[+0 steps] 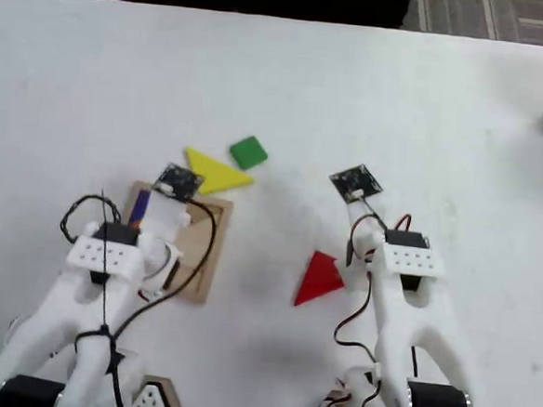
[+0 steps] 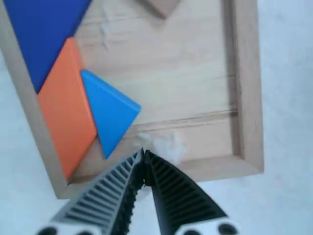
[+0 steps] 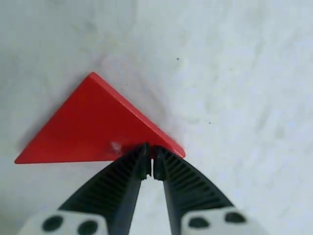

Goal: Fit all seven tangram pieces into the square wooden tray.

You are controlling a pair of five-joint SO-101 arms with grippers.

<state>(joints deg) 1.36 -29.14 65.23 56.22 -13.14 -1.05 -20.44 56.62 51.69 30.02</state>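
Arms first, as I see them from above: both stretch away from the near edge of the white surface (image 1: 373,89), side by side. My left arm (image 1: 109,257) lies over the near part of the wooden tray (image 1: 203,255), and its wrist looks down into the tray. The left jaws are closed tip to tip and hold nothing. Their tips hang above the tray floor just inside one rim, near the point of a light blue triangle (image 2: 110,110).

That triangle lies flat against an orange piece (image 2: 66,112). The orange piece runs along the tray's side rim and touches a dark blue triangle (image 2: 46,29) next to it. The rest of the tray floor I can see is bare pale wood, except for a brown piece at the top edge of the left wrist's view.

My right arm (image 1: 411,269) sits well apart from the tray. The right jaws are closed to a hairline slit and grip nothing. Their tips sit right at the long edge of a red triangle (image 3: 93,125), close to one corner. I cannot tell if they touch it. The red triangle lies flat on the surface between the two arms.

Farther out, a yellow triangle (image 1: 216,172) lies just beyond the tray's far rim, and a green square (image 1: 249,152) sits just beside it.
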